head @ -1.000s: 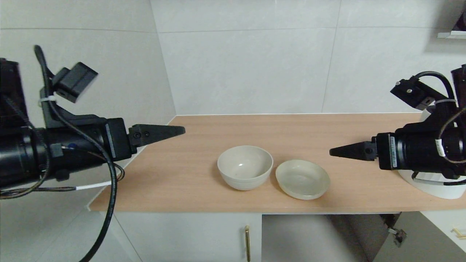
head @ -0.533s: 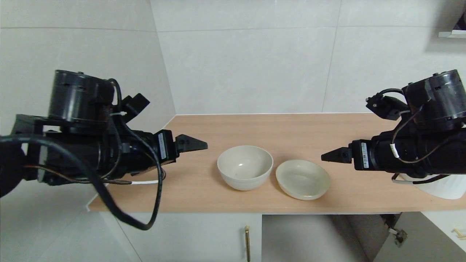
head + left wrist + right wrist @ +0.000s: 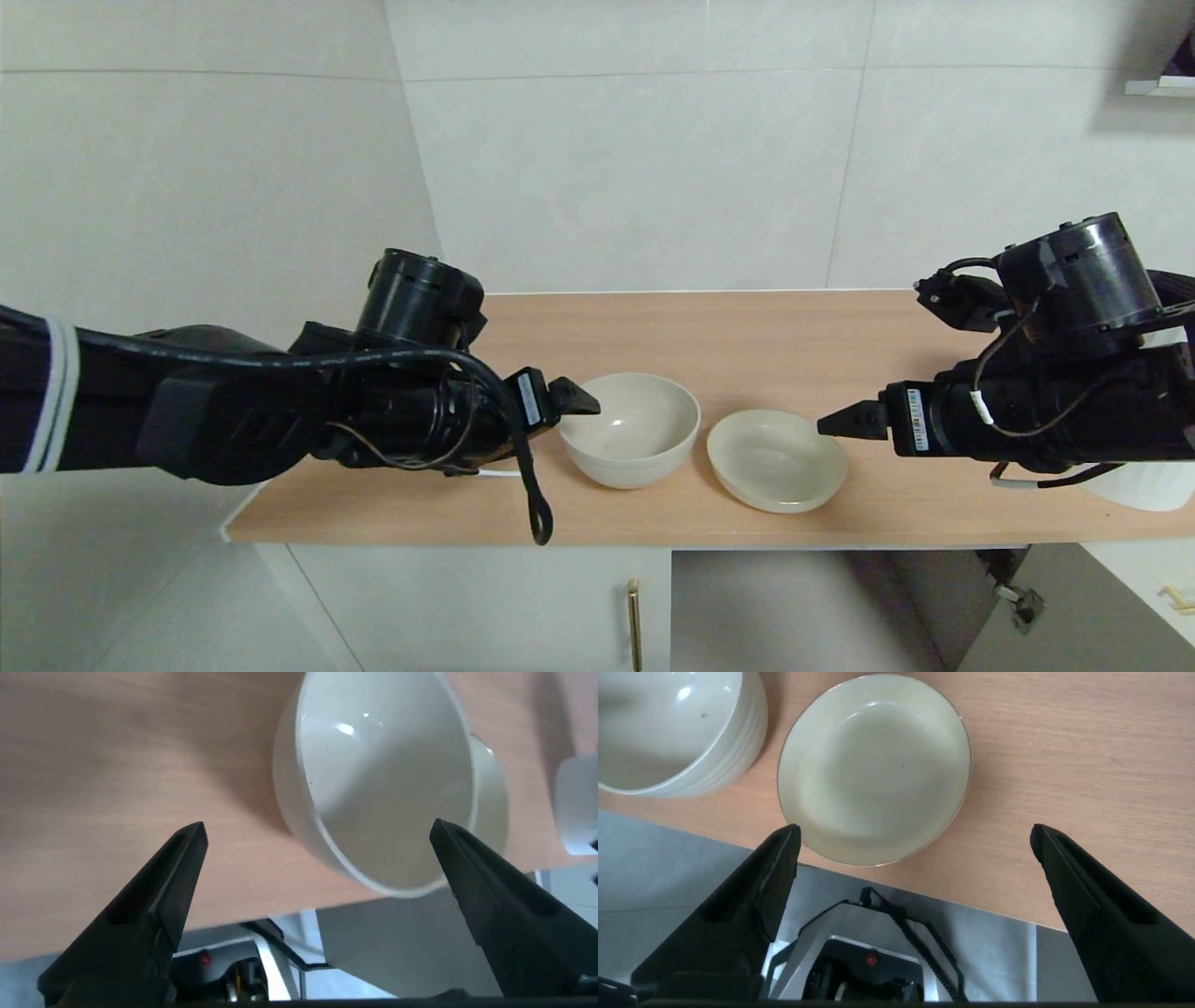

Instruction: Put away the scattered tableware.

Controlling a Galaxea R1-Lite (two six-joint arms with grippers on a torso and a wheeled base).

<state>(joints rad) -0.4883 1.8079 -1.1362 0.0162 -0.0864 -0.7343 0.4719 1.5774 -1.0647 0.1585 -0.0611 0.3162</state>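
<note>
Near the front edge of the surface [image 3: 747, 336] sit the shallow dish [image 3: 777, 459] and, just beside it, the bowl [image 3: 628, 429], both empty and ungripped. Over the last second both arms have swung inward. The left gripper [image 3: 581, 399] is now close by the bowl's rim and the right gripper [image 3: 836, 422] by the dish's edge — fingers spread wide on each, so the grasps look about to begin.

- Deep round cream-white ceramic bowl [image 3: 628, 427], just ahead of the left jaws: faint ribbing around the outer wall, a few tiny dark specks inside.
- Shallow round pale greenish-cream dish [image 3: 777, 459], ahead of the right jaws: plain, with a thin darker rim line.
- Light tan wooden countertop [image 3: 747, 336], beneath both pairs of jaws: fine straight grain.
- Left gripper [image 3: 579, 399] and right gripper [image 3: 831, 425]: matt black.
</note>
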